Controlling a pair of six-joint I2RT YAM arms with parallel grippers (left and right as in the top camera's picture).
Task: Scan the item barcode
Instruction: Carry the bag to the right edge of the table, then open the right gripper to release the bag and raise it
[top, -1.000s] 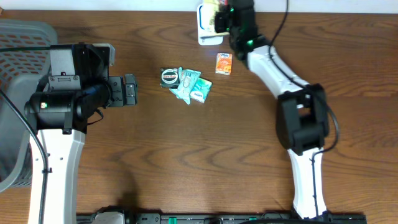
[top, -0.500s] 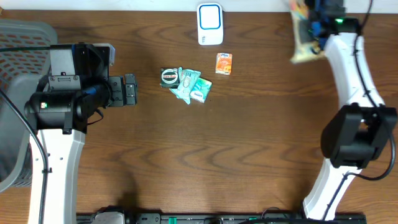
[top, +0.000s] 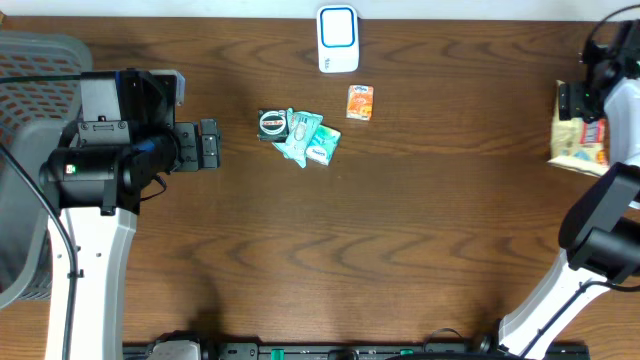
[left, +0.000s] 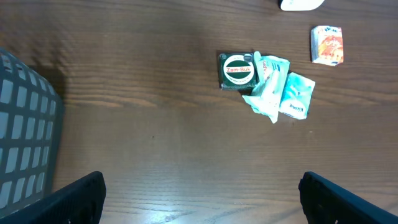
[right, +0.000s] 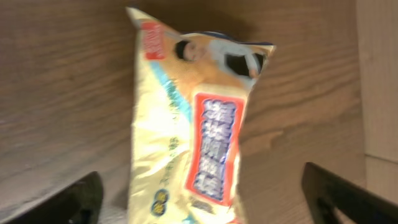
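On the wooden table (top: 400, 250) lies a pale-yellow, red-labelled snack bag (right: 186, 124).

desk (top: 400, 250): brown wood grain; grey basket (top: 28, 62): 9 o'clock edge; Zam-Buk tin (top: 272, 124) touching teal sachets (top: 312, 141): centre toward 11 o'clock; orange packet (top: 360, 102): 12 o'clock, near them but apart

Blurring the print on the yellow snack packet (right: 186, 124) in the right wrist view, losing its lower end at six o'clock. Cropping the grey basket (top: 20, 120) at nine o'clock overhead. Showing only a sliver of the white scanner (left: 301, 4) at one o'clock, left wrist view.
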